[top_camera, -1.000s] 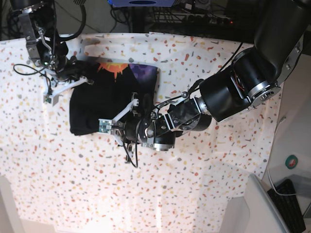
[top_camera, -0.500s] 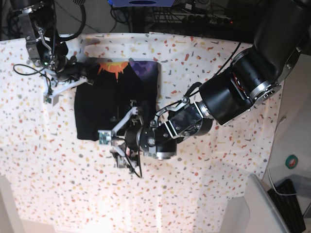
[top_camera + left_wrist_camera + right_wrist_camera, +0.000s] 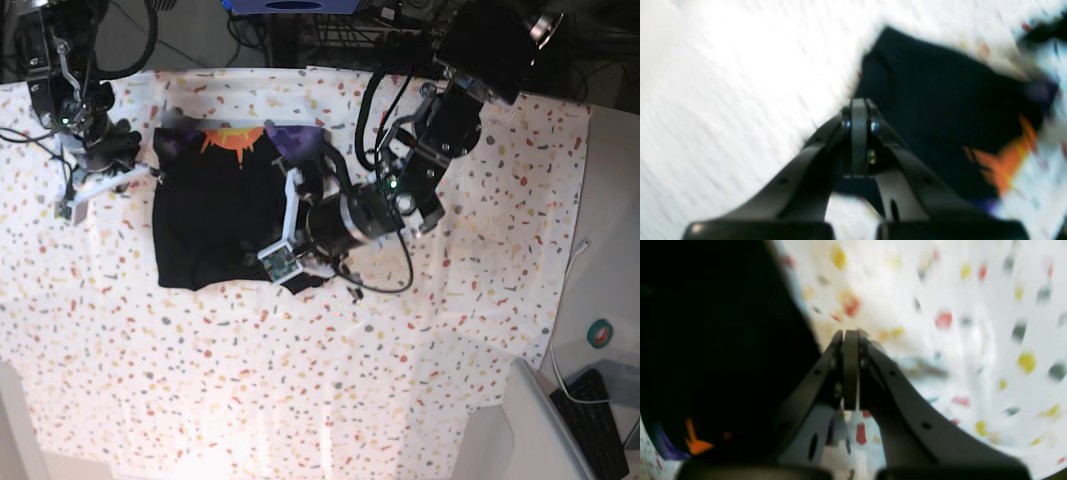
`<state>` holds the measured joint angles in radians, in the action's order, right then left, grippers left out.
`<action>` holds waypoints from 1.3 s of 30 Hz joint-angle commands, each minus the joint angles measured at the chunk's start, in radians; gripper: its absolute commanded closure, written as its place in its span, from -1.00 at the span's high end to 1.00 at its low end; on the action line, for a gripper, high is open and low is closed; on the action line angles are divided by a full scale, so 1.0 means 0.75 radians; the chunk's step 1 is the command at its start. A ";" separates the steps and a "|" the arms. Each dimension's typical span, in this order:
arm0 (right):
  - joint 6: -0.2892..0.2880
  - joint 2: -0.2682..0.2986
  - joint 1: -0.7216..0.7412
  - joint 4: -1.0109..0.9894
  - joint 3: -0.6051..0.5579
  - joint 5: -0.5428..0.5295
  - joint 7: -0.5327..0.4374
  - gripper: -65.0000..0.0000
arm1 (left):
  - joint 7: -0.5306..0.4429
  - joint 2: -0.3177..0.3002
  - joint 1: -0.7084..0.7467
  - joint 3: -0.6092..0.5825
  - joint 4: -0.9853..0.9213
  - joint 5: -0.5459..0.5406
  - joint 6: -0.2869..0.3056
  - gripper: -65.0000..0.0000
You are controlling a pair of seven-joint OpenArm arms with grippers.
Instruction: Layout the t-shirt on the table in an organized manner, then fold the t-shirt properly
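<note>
Shirt (image 3: 215,215) lies folded into a rough rectangle on the table (image 3: 450,330), black side up, with orange and purple print showing along its far edge. Left gripper (image 3: 858,110) has its fingers pressed fully together and nothing between them; the shirt's near corner sits just beyond and to the right of the tips, the left arm (image 3: 400,180) overlaps the shirt's right edge in the base view, and the wrist view is motion-blurred. Right gripper (image 3: 850,336) is also pinched tight and empty, its tips over bare flecked table with the shirt just beside them on the left.
</note>
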<state>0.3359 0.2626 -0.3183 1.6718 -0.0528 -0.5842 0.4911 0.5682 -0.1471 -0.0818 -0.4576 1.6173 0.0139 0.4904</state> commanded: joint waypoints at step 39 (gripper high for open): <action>-0.009 0.218 -0.487 0.399 -0.164 0.123 -0.194 -1.00 | -0.319 -0.216 0.904 0.458 0.381 -0.020 -0.078 -1.00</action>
<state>0.3325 0.4145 -0.6750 1.9553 -0.1741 -0.4904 0.3584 0.3538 -0.3084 0.5938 -0.1127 1.8805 0.0139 0.4267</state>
